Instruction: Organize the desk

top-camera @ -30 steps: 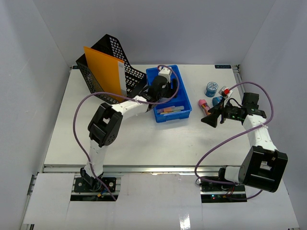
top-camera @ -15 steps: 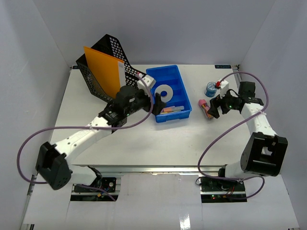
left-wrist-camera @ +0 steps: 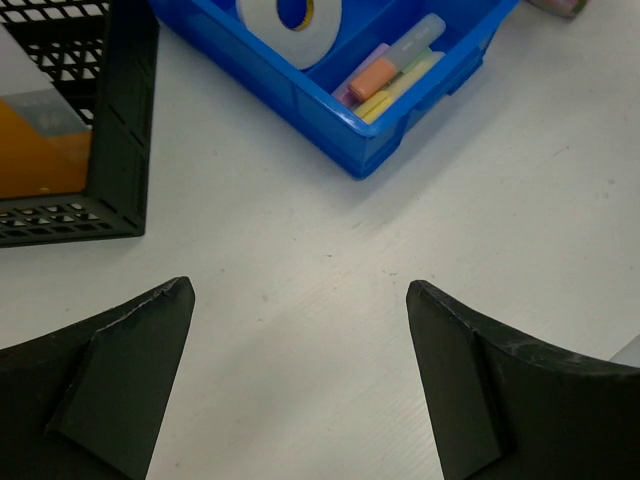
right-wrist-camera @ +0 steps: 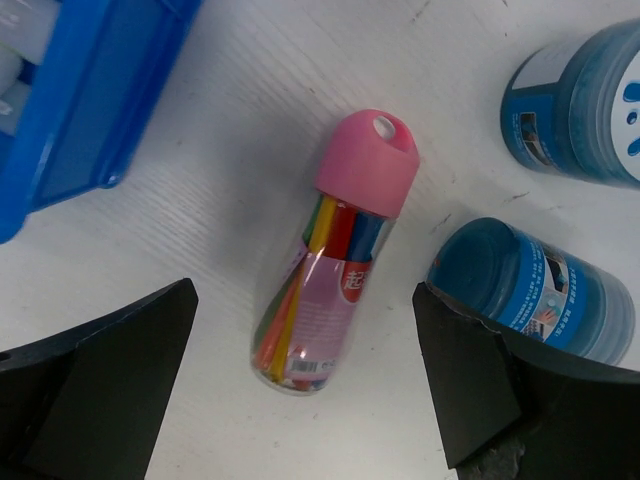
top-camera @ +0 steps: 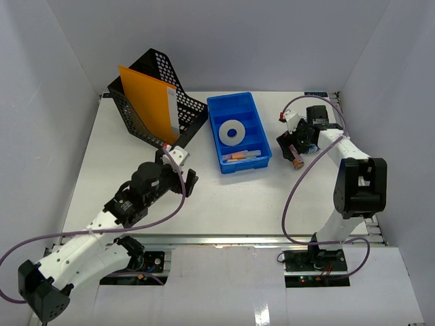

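Partly sorted, judging by the layout. Filed upright in black mesh file holder (top-camera: 192,112), back left of desk (top-camera: 224,197): orange folder (top-camera: 144,100). Stowed in blue tray (top-camera: 246,167), mid-desk toward the back: white tape roll (top-camera: 232,132) in middle compartment, highlighters (top-camera: 243,155) in near one. Loose on bare top right of tray: pink-capped tube of coloured pens (right-wrist-camera: 335,250), lying on its side, plus two blue jars (right-wrist-camera: 575,95) just beside it. Right gripper (right-wrist-camera: 305,380) spread wide, empty, hovering straight above the tube, not touching. Left gripper (left-wrist-camera: 300,380) equally wide, empty, above bare desk in front of holder and tray. Left to do, probably: tube and jars.
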